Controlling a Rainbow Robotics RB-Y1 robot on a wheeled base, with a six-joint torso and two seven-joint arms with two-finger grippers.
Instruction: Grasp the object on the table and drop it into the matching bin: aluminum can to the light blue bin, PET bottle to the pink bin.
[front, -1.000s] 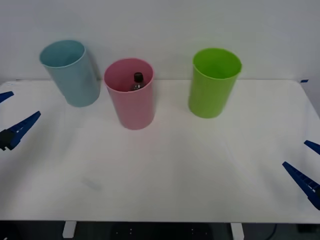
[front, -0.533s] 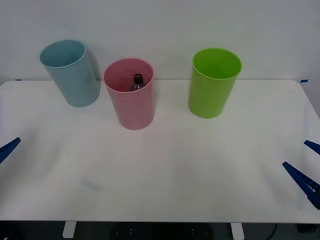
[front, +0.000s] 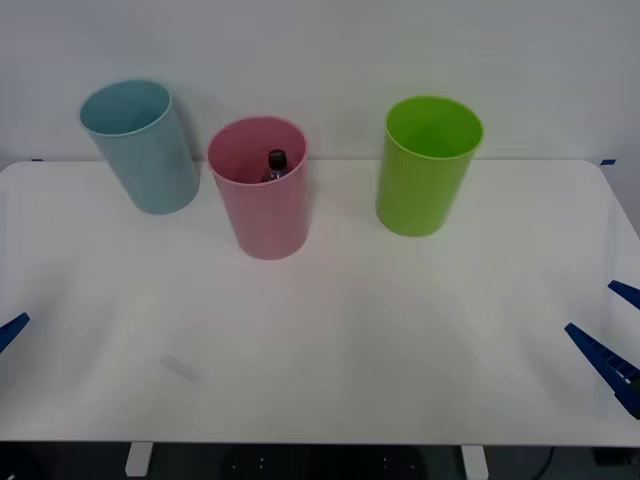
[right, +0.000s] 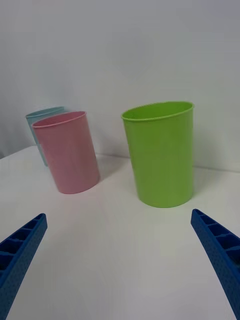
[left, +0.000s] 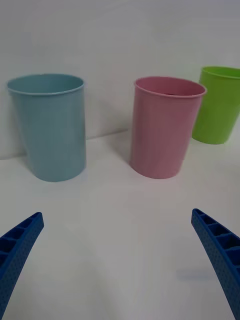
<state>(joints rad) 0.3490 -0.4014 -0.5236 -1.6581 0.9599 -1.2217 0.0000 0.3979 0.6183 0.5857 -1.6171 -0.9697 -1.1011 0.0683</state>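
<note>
The PET bottle (front: 275, 164) stands inside the pink bin (front: 263, 210), with its black cap and a bit of clear shoulder showing below the rim. To the left of that bin stands the light blue bin (front: 145, 150). My left gripper (front: 8, 330) is at the table's left edge, open and empty, well short of both bins. The left wrist view has its fingers (left: 20, 240) spread wide, facing the light blue bin (left: 50, 130) and the pink bin (left: 165, 127). My right gripper (front: 590, 308) hangs open and empty at the table's right edge.
A lime green bin (front: 425, 165) stands right of the pink one, and in the right wrist view it (right: 161, 152) is the nearest bin. The white table (front: 330, 340) stretches bare in front of the bins.
My left gripper has drawn back to the left and toward the table's near edge, leaving just a fingertip in the front view. The bottle, the bins and the right arm have not moved.
</note>
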